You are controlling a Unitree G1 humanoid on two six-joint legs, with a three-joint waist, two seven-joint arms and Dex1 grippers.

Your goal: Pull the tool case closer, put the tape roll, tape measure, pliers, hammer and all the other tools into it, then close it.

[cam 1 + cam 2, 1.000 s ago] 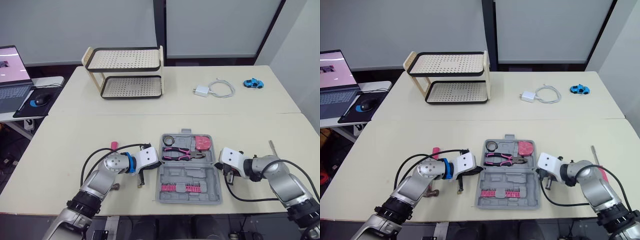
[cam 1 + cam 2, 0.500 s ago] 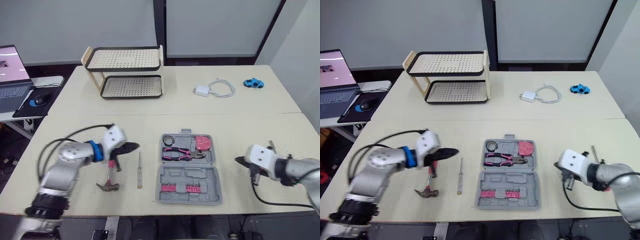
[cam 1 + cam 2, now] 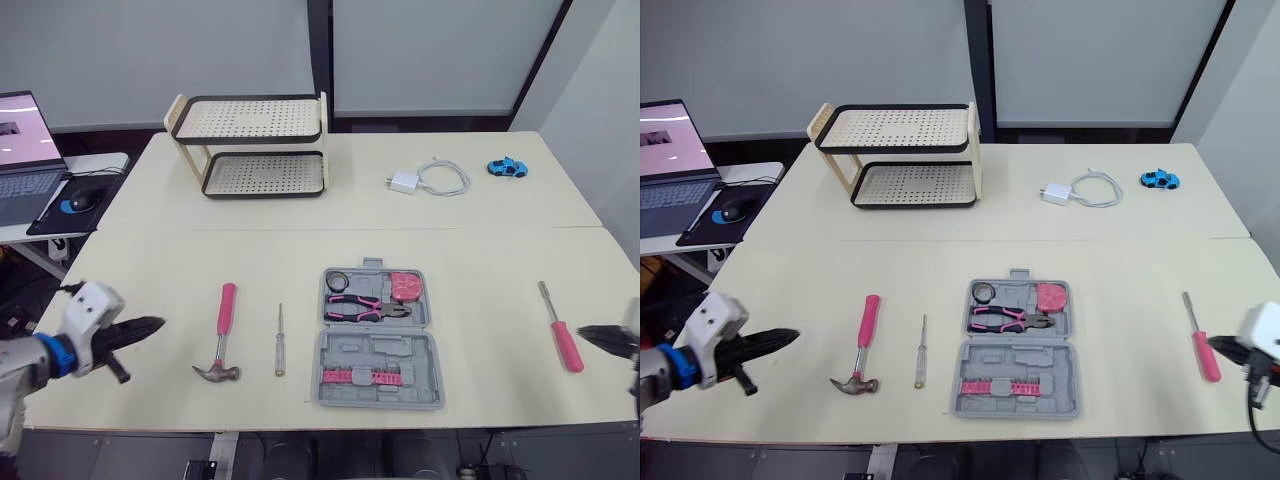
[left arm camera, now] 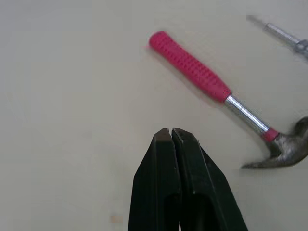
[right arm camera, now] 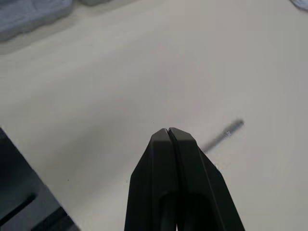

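Cream table point(image 3: 150, 250), open grey tool case point(image 3: 376, 352), pink pliers point(image 3: 365, 307) inside; left gripper point(image 4: 171, 130), right gripper point(image 5: 168, 130) both pinched together.

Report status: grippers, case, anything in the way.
Both shut, empty: left gripper, right gripper. Case open, pliers in. Hammer, thin screwdriver left of it; pink screwdriver right. Nothing between left gripper and hammer.

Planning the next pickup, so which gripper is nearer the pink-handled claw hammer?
Left. The left gripper hovers left of the pink-handled claw hammer; the right gripper is beyond the grey plastic tool case.
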